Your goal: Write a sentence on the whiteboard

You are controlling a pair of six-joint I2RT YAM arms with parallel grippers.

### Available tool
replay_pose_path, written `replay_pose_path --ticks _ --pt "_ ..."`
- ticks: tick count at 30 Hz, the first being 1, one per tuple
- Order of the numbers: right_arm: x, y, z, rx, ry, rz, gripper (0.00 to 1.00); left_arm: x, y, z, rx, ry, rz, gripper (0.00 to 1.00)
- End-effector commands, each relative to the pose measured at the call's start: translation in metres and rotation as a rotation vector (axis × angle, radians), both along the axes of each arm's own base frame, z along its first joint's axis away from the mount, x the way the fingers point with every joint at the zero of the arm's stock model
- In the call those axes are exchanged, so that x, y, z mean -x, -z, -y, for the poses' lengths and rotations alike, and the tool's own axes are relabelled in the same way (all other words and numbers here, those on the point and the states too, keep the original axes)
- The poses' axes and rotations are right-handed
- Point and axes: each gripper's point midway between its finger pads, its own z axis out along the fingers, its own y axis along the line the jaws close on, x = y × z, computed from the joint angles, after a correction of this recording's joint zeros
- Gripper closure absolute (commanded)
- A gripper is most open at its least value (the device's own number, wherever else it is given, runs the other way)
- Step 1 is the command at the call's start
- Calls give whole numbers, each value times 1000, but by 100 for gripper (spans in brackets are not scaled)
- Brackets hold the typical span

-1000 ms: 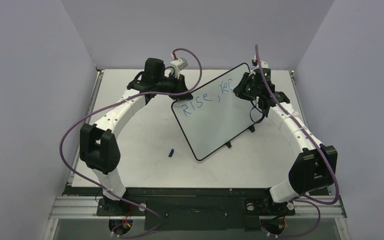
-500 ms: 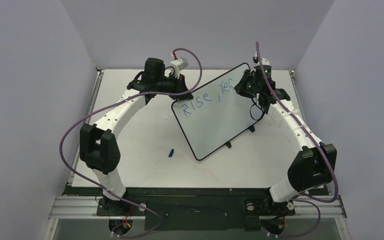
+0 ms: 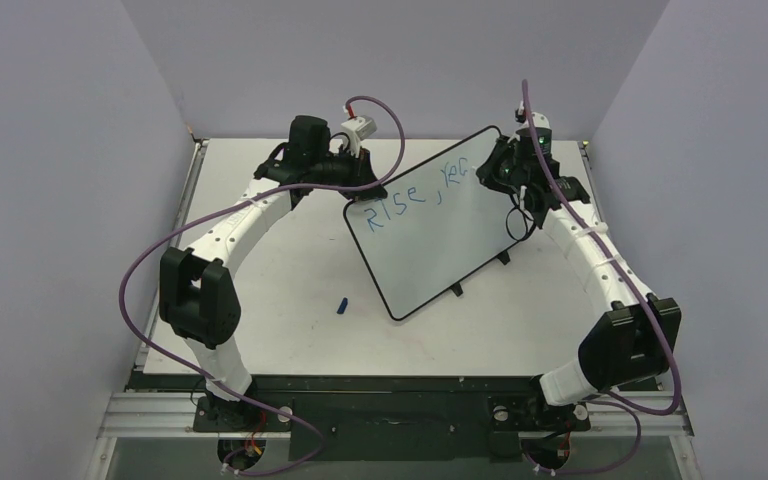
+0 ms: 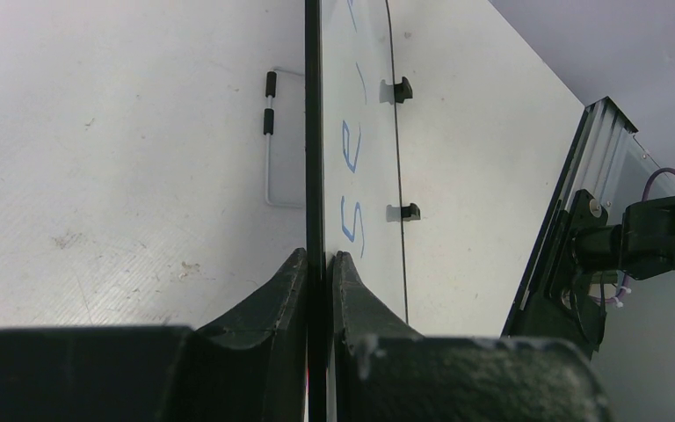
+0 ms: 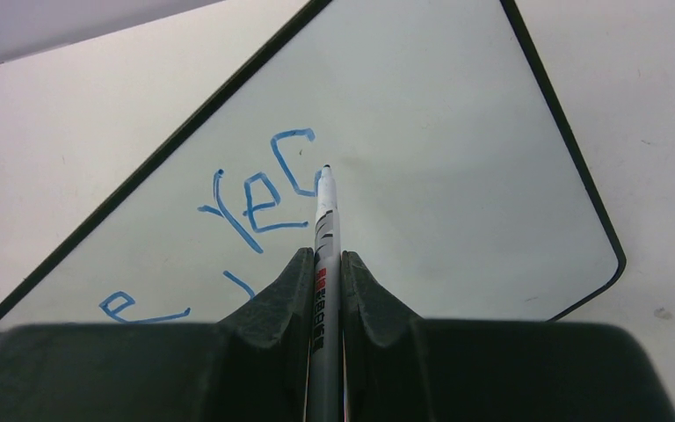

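The whiteboard (image 3: pixel 430 230) stands tilted on the table, black frame, small black feet on its lower right edge. Blue writing (image 3: pixel 415 190) on it reads "Rise, Yec" in one line; it also shows in the right wrist view (image 5: pixel 259 198). My left gripper (image 3: pixel 368 190) is shut on the whiteboard's upper left edge (image 4: pixel 314 132), one finger on each face. My right gripper (image 3: pixel 495 170) is shut on a grey marker (image 5: pixel 325 255), whose tip (image 5: pixel 326 169) is at the board just right of the "c".
A small blue marker cap (image 3: pixel 341 305) lies on the table left of the board's lower corner. Purple cables loop over both arms. Grey walls close the table on three sides. A wire stand (image 4: pixel 271 141) shows behind the board.
My right gripper with the marker has moved a little to the right and up along the board's top edge, past the "c". The left gripper and the board have stayed still.
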Motion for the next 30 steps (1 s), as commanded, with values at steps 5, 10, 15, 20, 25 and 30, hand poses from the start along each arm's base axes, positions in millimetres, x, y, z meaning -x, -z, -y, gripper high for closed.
replay_pose_path --ticks 5,10,15,20,25,30 --pt "-14 -61 4 -38 18 148 100 -1 -40 2 21 40 191 100" --pt "-29 -61 0 -56 17 146 100 -1 -39 2 20 41 188 100" --pt "-40 -59 -3 -65 13 140 100 -1 -39 2 20 40 187 100" --pt "-46 -53 -4 -65 15 127 100 -1 -38 2 19 40 184 100" --pt "-48 -45 -4 -64 12 113 100 -1 -37 3 18 41 182 100" --pt "-45 -35 -4 -62 8 96 100 -2 -37 3 17 41 182 100"
